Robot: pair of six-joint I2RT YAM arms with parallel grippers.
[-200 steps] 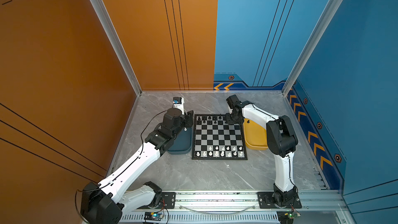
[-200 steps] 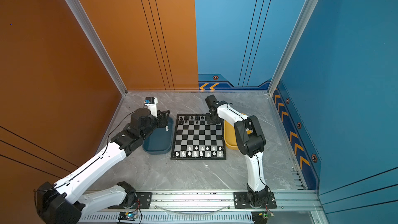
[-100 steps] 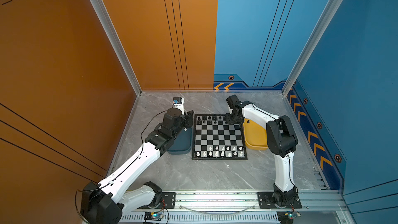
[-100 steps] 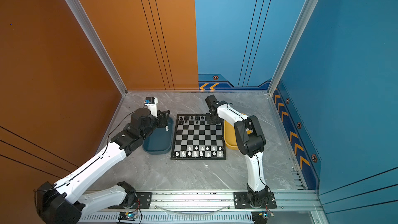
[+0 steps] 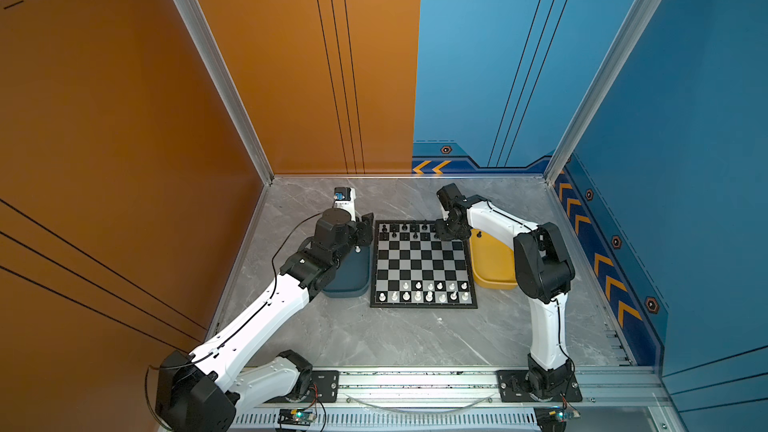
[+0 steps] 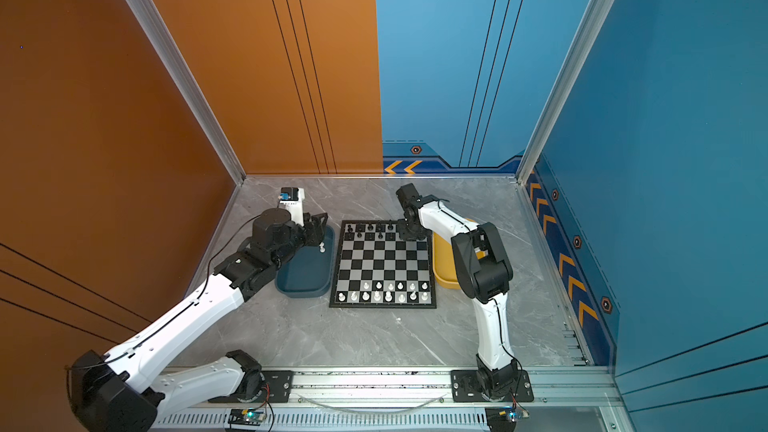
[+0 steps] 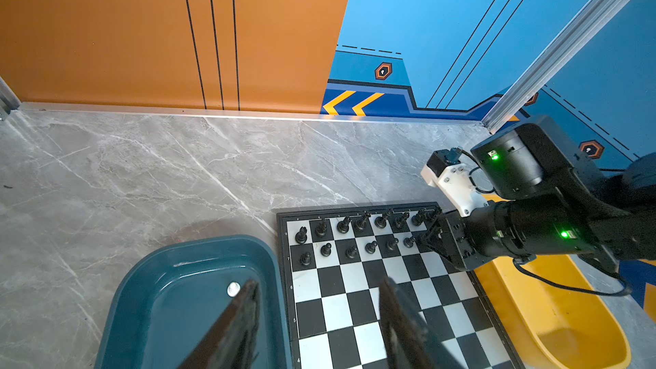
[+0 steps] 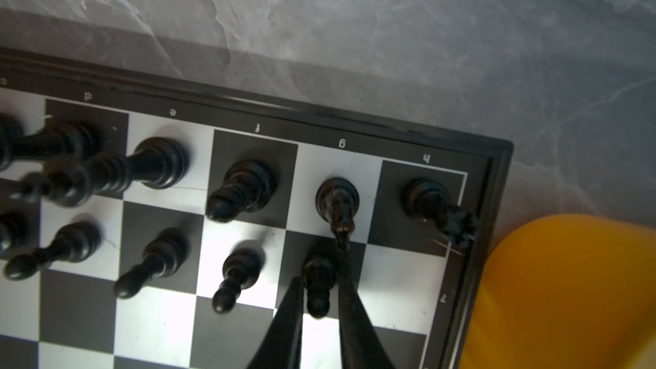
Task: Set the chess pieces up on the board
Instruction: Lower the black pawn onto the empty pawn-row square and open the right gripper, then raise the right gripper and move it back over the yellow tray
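— Where is your right gripper (image 8: 319,280)?
— Its jaws stand narrowly apart, flanking a black pawn (image 8: 317,291) upright on g7 of the board (image 5: 423,261).
— And your left gripper (image 7: 318,283)?
— Wide, empty, above the teal tray (image 7: 198,253), where one white piece (image 7: 233,289) sits.

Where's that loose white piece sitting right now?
In both top views the white piece sits in the dark teal tray, left of the board, near the tray's far end, just beside the left gripper.

Yellow tray (image 8: 568,289) cropped; leftmost chess pieces (image 8: 53,179) blurred.
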